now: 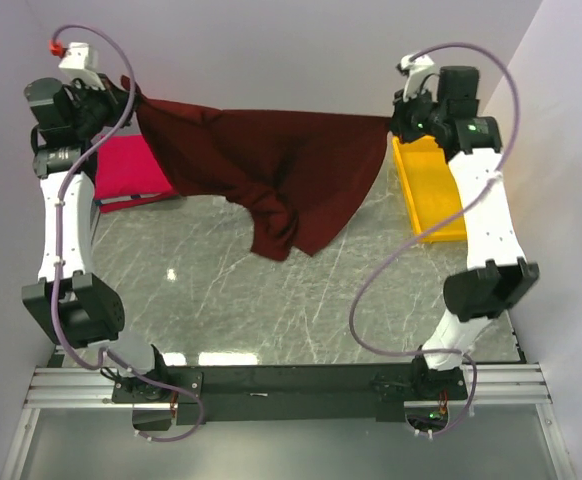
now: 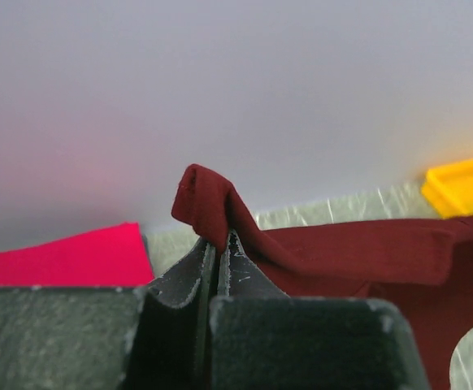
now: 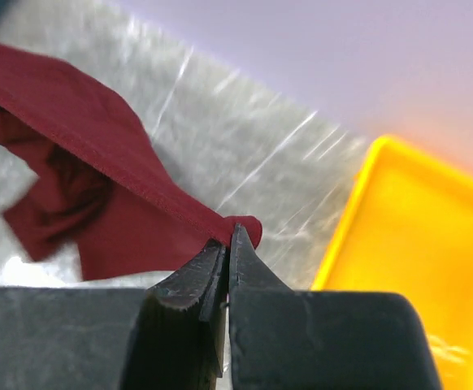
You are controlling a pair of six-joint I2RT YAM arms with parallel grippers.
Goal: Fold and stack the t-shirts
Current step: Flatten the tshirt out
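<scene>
Two corners pinched, one by each hand, and that's basically the whole setup. The maroon shirt (image 1: 271,165) hangs stretched between them over the far half of the counter (image 1: 221,290). Its top edge is pulled into a nearly straight line. My guess is they hold it up like this so the cloth opens out before it gets laid flat for folding.

It's not spread yet, though. The lower part droops into a crumpled, doubled-over point around the middle, and I can't tell if that tip touches the counter. The fabric looks soft and limp, with no print showing.

The left hand (image 2: 220,244) is clenched on a little fold of maroon cloth poking up past its fingertips. The right hand (image 3: 230,237) is clamped the same way on a hemmed edge.

The pink shirt (image 1: 126,170) lies on the counter at the far left, under the left arm. It looks fairly flat, so probably that's where the stack goes. A yellow tray (image 1: 426,195) sits at the far right, partly under the right arm.
</scene>
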